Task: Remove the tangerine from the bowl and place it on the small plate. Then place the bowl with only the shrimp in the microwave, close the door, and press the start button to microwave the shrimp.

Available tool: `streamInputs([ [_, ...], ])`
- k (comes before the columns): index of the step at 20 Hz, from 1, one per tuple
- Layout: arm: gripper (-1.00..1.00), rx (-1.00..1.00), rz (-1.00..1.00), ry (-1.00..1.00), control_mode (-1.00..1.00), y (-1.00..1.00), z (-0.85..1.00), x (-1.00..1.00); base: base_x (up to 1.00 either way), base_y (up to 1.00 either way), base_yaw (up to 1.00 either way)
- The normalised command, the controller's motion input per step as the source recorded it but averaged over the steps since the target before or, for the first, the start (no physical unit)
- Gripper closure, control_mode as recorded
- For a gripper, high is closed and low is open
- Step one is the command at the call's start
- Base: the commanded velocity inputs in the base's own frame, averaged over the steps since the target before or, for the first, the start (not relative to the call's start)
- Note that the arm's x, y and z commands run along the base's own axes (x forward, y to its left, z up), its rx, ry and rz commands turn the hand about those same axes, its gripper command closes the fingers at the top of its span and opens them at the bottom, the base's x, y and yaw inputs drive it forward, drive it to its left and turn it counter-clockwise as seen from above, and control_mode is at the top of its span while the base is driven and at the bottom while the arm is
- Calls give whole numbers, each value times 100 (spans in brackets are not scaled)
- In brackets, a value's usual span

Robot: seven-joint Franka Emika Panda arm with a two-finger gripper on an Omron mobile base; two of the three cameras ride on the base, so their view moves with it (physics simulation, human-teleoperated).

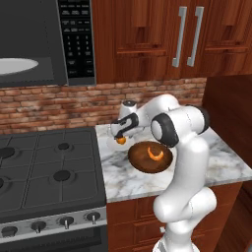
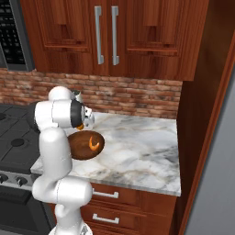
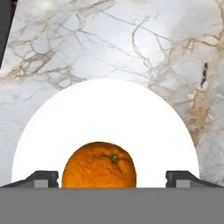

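Observation:
The tangerine rests on the small white plate, near its middle. My gripper is open around it, one fingertip to the left and the other farther off to the right. From the left base view the gripper hangs over the tangerine at the counter's back left. The dark-brown bowl sits just right of it, holding the curved shrimp. The bowl and shrimp also show beside my arm. The microwave stands open with its white turntable exposed; its door is out of view.
A marble counter runs right of a black gas stove. A brick wall backs it, with wooden cabinets above. The keypad panel sits at the microwave's right. A tall wooden panel bounds the counter's right end.

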Motion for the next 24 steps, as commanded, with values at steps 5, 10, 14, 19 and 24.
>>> streamInputs([
  [5, -100, 0, -7, -21, -100, 0, 74, -32, 0, 0, 0],
  [10, -100, 0, -9, -17, -100, 0, 42, -63, 0, 0, 0],
  [14, -100, 0, -5, -1, -100, 0, 1, -71, 0, 0, 0],
  [19, -100, -5, -4, 0, -100, 0, 0, -69, 0, 0, 0],
  [24, -100, -6, -6, 3, -100, 0, -5, -59, 0, 0, 0],
])
